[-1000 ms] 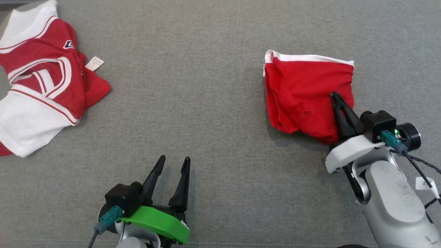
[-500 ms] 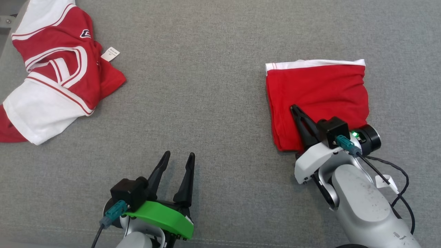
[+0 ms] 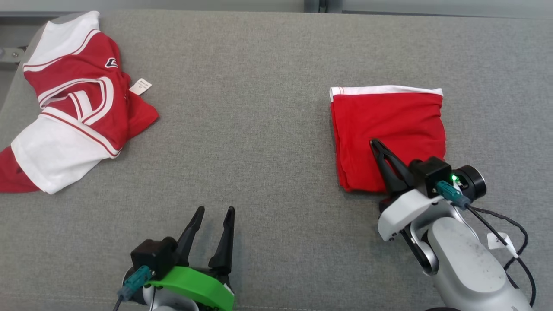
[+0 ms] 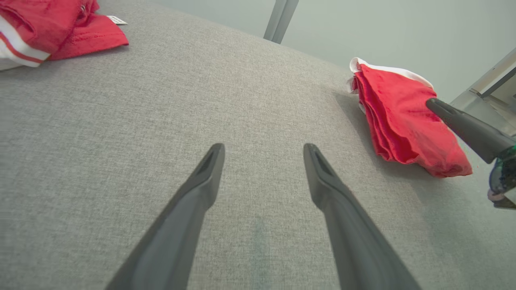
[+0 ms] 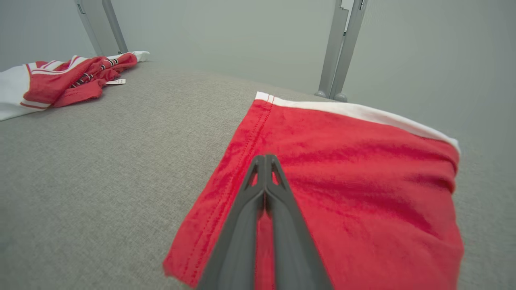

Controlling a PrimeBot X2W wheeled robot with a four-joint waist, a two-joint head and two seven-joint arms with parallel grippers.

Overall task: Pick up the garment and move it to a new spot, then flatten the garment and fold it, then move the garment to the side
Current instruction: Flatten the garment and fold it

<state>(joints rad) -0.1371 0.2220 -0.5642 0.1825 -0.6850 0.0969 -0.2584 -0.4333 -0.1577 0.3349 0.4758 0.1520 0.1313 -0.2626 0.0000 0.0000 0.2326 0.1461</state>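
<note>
The garment (image 3: 389,125) is a folded red cloth with a white band along its far edge, lying flat at the right of the grey table (image 3: 259,129). My right gripper (image 3: 373,142) is shut, its fingertips pressed together over the garment's near left part with nothing between them. The right wrist view has the shut right gripper (image 5: 265,158) above the red garment (image 5: 354,169). My left gripper (image 3: 214,210) stands open and empty at the near edge. In the left wrist view the left gripper (image 4: 264,149) is over bare table, with the garment (image 4: 399,117) to its right.
A crumpled red and white jersey (image 3: 73,116) with a small tag lies at the far left of the table; it also appears as the jersey (image 5: 60,76) in the right wrist view. Metal posts (image 5: 342,48) rise behind the table's far edge.
The garment went from rumpled and partly raised to flat. My right gripper slid left across it, staying shut. The head camera shifted, so the table's far edge now shows. The left gripper stayed open.
</note>
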